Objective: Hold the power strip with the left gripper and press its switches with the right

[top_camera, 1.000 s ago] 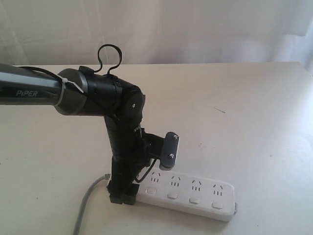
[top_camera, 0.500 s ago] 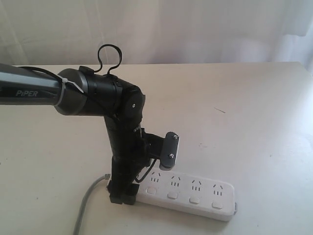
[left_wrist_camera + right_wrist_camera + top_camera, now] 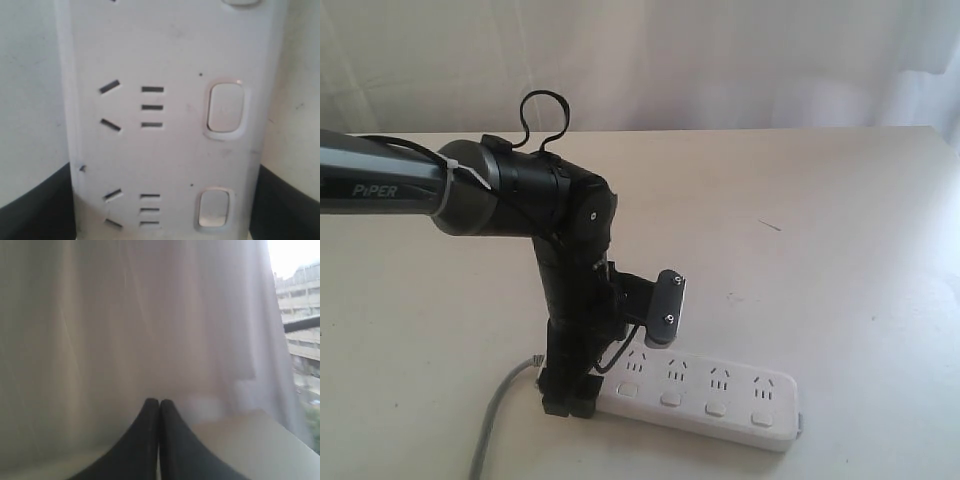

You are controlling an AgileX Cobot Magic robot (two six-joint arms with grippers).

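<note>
The white power strip (image 3: pixel 720 402) lies flat near the table's front edge, its grey cord (image 3: pixel 495 425) trailing off to the left. My left gripper (image 3: pixel 570 400) comes straight down over the strip's cord end. In the left wrist view the strip (image 3: pixel 165 60) fills the gap between the black fingers (image 3: pixel 35 207), which press against both long sides. Four switches (image 3: pixel 715 408) show in a row along the near side, and two switches (image 3: pixel 226 107) appear up close. My right gripper (image 3: pixel 159 405) is shut on nothing, faces a curtain, and is outside the exterior view.
The beige table (image 3: pixel 820 220) stretches back to a white curtain (image 3: pixel 720 60). The left arm's wrist camera bracket (image 3: pixel 667 305) hangs just above the strip's socket row. A window with buildings outside (image 3: pixel 300 315) shows beside the curtain in the right wrist view.
Almost nothing differs; the strip and the left gripper have shifted by a hair at most.
</note>
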